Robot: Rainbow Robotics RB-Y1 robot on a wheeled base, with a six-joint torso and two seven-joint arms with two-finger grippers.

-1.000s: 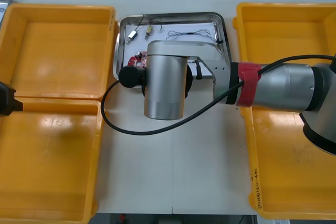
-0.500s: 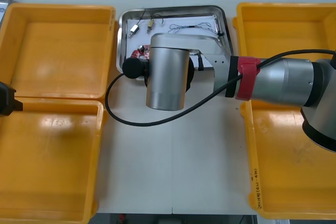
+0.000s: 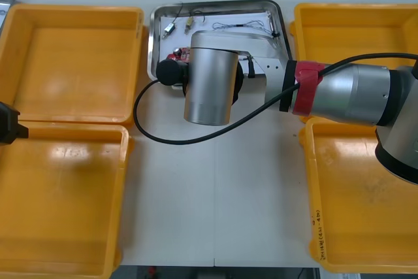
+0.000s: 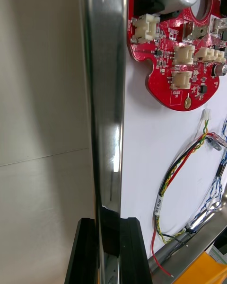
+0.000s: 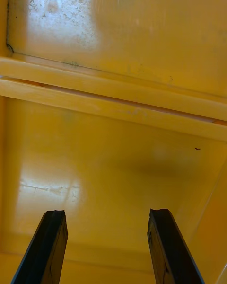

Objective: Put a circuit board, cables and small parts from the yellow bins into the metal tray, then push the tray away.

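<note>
Steel rim of the metal tray [image 4: 106, 123] sits clenched in the right pincer [image 4: 109, 225], red circuit board [image 4: 175, 52] just inside; left pincer [image 5: 109, 213] hangs released over yellow bins [image 5: 118, 52].

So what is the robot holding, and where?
The right hand pinches the tray by its rim, beside the board. The left hand is open over a bin, holding nothing.

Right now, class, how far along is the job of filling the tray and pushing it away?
Filling looks done: the circuit board, cables and small metal parts lie in the metal tray. In hand: the right gripper is shut on the tray's rim. Left, probably: finishing the push and letting go. The left gripper hangs open over a yellow bin.
</note>
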